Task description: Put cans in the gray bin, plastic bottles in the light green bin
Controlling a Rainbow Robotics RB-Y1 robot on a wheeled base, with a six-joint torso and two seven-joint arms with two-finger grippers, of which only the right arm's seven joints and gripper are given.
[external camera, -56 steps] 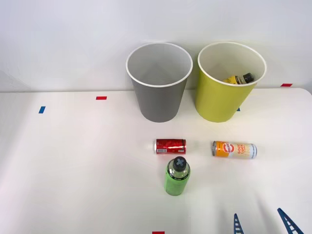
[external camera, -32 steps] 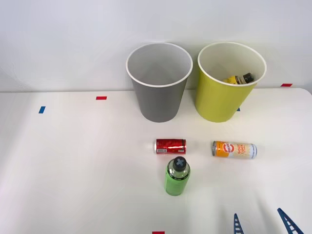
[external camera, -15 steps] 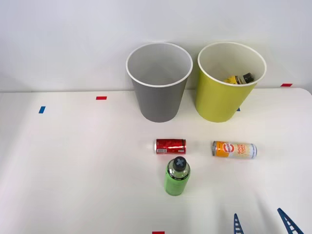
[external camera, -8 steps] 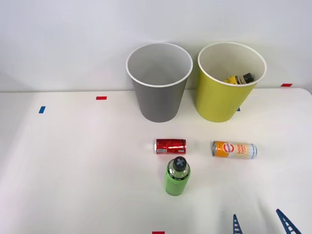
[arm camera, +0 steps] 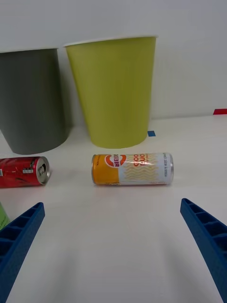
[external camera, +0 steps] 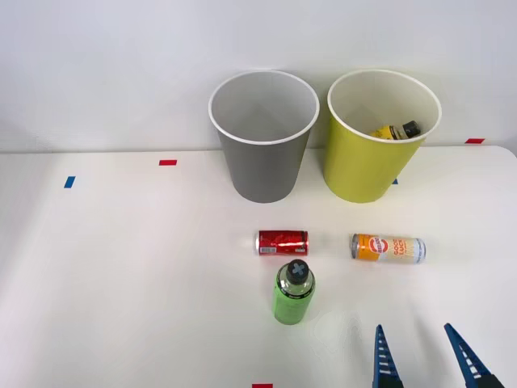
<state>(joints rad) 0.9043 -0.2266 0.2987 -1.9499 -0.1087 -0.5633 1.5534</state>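
White table (external camera: 121, 283), pale wall behind.

Bins: two, same size and shape, tall, round, tapered, white rims, standing side by side at the far edge of the table. The gray bin (external camera: 263, 137) is to the robot's left, pale inside. The light green bin (external camera: 380, 137) is to its right, cream inside, close beside the gray one; whether the two touch cannot be told.

Plastic bottles: two. The green bottle (external camera: 293, 293) stands upright on the table, bright green body, dark gray screw cap with a cross-shaped mark on top. It is just in front of the red can, near but apart. The yellow-labelled bottle (external camera: 393, 131) lies inside the light green bin, black cap showing against the far wall; label not readable.

Cans: two, both lying on their sides on the table in front of the bins. The orange-and-white can (arm camera: 132, 168) is slimmer and longer, silver ends, orange band with a round red-and-white logo, white part with orange wavy lines and lettering that cannot be made out. It lies in front of the light green bin. The red can (external camera: 282, 242) is short, silver end with pull tab, lying in front of the gray bin.

Right gripper (external camera: 422, 356): blue ribbed fingers spread wide, nothing between them, low over the table on the near side of the orange-and-white can, well apart from it.

Tape marks on the table: red and blue, small.
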